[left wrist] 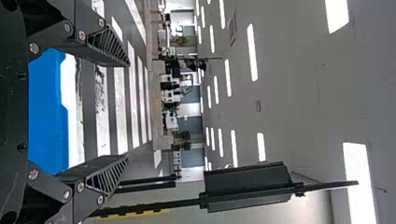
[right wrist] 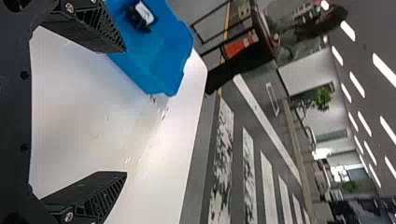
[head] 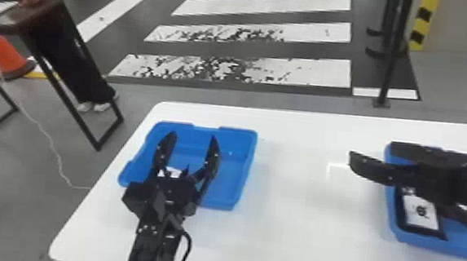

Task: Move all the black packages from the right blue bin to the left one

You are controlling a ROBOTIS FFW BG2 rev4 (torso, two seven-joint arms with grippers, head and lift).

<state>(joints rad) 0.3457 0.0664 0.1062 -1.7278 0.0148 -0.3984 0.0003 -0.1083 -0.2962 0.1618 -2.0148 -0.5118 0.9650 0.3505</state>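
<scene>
- Over the left blue bin (head: 227,185), nearest the robot's body, hangs the left gripper (head: 192,136), its two fingers spread wide with nothing between them.
- Above the right blue bin (head: 466,238) is the right gripper (right wrist: 125,112), also open and empty, so no package is on its way between the bins.
- Under the right arm, against the side of the right bin that faces the other bin, lies a black package (head: 421,211) with a white label. At least this one is left to move; the arm hides much of that bin, so I cannot tell whether more lie behind it.
- Inside the left bin, the right wrist view shows a dark thing with a white label (right wrist: 144,14), most likely a delivered package. Judging by that, the task is partly done, though the full count cannot be told.
- Between the bins runs the bare middle of the white table (head: 295,244), the stretch a package has to cross. The next move probably calls for the right gripper to go down and close on the labelled package; a pinch too near the bin wall could catch the rim.
- Beyond the table, white floor stripes (head: 251,68) and an orange cone (head: 4,54) play no part in the work.
</scene>
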